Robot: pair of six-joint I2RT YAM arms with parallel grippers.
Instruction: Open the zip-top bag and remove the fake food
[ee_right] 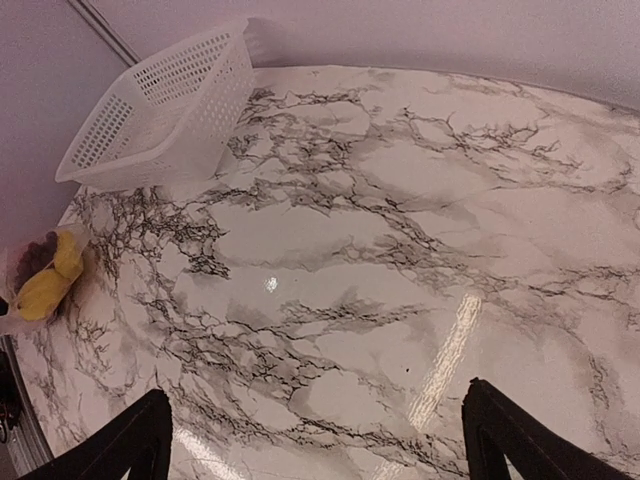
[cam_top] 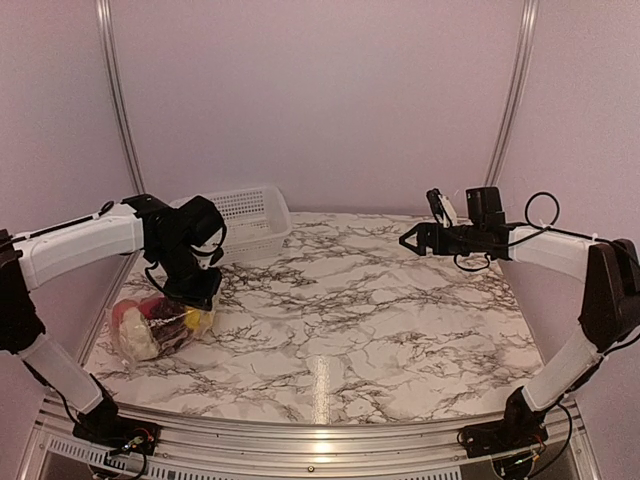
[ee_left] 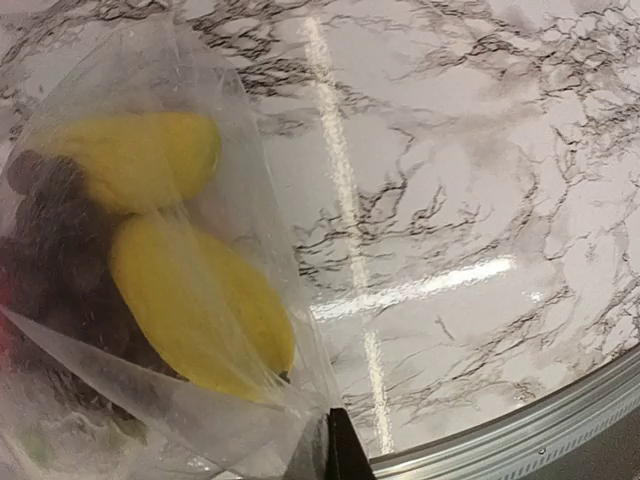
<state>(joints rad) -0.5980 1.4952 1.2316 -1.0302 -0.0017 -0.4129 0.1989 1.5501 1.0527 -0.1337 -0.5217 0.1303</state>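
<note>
The clear zip-top bag (cam_top: 158,324) is held up over the table's left side with the fake food inside: a white piece (cam_top: 140,343), a red piece, dark grapes (ee_left: 55,250) and yellow pieces (ee_left: 195,300). My left gripper (cam_top: 197,292) is raised, holding the bag by its right end. In the left wrist view its black fingers (ee_left: 330,452) are closed together on a fold of the bag's plastic (ee_left: 240,200). The bag also shows small at the left of the right wrist view (ee_right: 42,278). My right gripper (cam_top: 412,240) is open and empty, high above the table's right side, its fingertips (ee_right: 510,430) wide apart.
A white mesh basket (cam_top: 247,218) stands at the back left, just behind the left gripper; it also shows in the right wrist view (ee_right: 160,110). The metal table rim (ee_left: 530,440) runs close to the bag. The marble table top (cam_top: 370,320) spreads across the middle and right.
</note>
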